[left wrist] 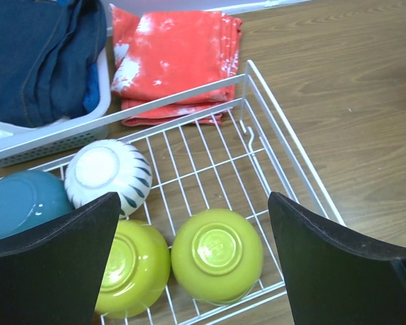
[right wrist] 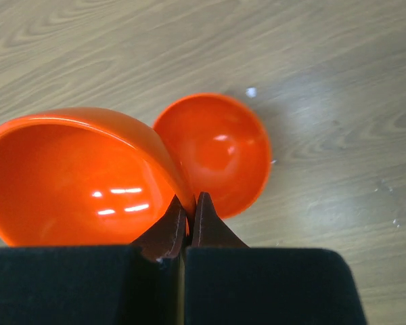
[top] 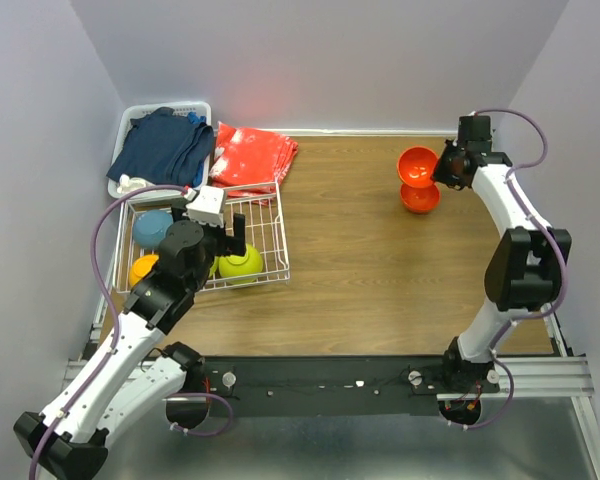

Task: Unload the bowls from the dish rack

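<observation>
The white wire dish rack [top: 270, 235] [left wrist: 260, 145] sits at the left. In it lie upside down two lime green bowls [left wrist: 218, 254] [left wrist: 130, 268], a white ribbed bowl [left wrist: 108, 175] and a blue bowl [left wrist: 20, 203]; a yellow-orange bowl [top: 143, 268] shows in the top view. My left gripper [left wrist: 193, 264] is open and hovers above the green bowl [top: 241, 264] at the rack's front. My right gripper [right wrist: 188, 210] is shut on the rim of a red-orange bowl [right wrist: 74, 179] [top: 418, 165], held above a second red-orange bowl [right wrist: 216, 152] [top: 420, 198] that rests upright on the table.
A white plastic basket [top: 202, 108] of dark blue clothes [top: 163, 143] [left wrist: 40, 57] stands at the back left behind the rack. A folded red-orange cloth [top: 252, 158] [left wrist: 172, 61] lies beside it. The wooden table [top: 380, 270] is walled on three sides.
</observation>
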`<state>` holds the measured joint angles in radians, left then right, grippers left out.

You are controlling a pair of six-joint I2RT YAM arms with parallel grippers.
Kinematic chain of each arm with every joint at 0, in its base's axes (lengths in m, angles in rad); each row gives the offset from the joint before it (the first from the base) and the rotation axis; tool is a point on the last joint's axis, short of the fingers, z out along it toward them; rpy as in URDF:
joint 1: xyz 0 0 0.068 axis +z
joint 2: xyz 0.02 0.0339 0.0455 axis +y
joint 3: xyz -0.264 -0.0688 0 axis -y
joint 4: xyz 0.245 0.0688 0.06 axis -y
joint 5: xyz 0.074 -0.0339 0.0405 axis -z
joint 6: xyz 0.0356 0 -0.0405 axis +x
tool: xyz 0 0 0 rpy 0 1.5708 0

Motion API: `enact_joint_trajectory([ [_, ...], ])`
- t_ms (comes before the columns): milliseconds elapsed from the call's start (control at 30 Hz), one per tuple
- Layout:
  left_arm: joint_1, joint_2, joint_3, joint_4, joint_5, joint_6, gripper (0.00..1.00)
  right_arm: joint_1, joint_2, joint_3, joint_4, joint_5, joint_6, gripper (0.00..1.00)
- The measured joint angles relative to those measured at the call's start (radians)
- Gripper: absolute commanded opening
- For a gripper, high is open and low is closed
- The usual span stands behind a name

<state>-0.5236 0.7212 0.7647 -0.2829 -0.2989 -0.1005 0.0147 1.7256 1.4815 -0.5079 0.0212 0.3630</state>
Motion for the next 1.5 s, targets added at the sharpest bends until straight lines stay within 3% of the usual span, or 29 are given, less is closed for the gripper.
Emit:
enact_joint_trajectory([
  [300,0.001,-0.05,-0.01,-0.006,-0.072,0.006,0.99,-0.101,0.223,0.108,-0.106,-0.001,0.003,0.01],
  [500,0.001,-0.051,-0.01,-0.006,-0.084,0.007,0.99,-0.108,0.281,0.138,-0.157,-0.017,0.0,0.07],
  [600,0.001,-0.05,-0.01,-0.006,-0.084,0.008,0.99,-0.108,0.287,0.153,-0.178,-0.034,-0.005,0.25],
  [633,0.001,-0.05,-0.01,-0.006,-0.084,0.008,0.99,-0.108,0.287,0.156,-0.182,-0.039,-0.01,0.39],
  [833,0.001,-0.049,-0.01,-0.006,-0.084,0.008,0.99,-0.107,0.294,0.182,-0.202,-0.069,-0.03,0.73],
  [1067,0.001,-0.035,-0.01,-0.006,-0.083,0.008,0.99,-0.107,0.289,0.187,-0.222,-0.07,-0.042,0.87],
  [1300,0.005,0.027,-0.01,-0.046,-0.081,-0.037,0.99,-0.084,0.061,0.028,-0.169,-0.072,-0.031,0.91],
  [1500,0.012,0.1,-0.009,-0.111,-0.08,-0.151,0.99,0.013,-0.176,-0.15,-0.017,-0.121,-0.012,0.9],
])
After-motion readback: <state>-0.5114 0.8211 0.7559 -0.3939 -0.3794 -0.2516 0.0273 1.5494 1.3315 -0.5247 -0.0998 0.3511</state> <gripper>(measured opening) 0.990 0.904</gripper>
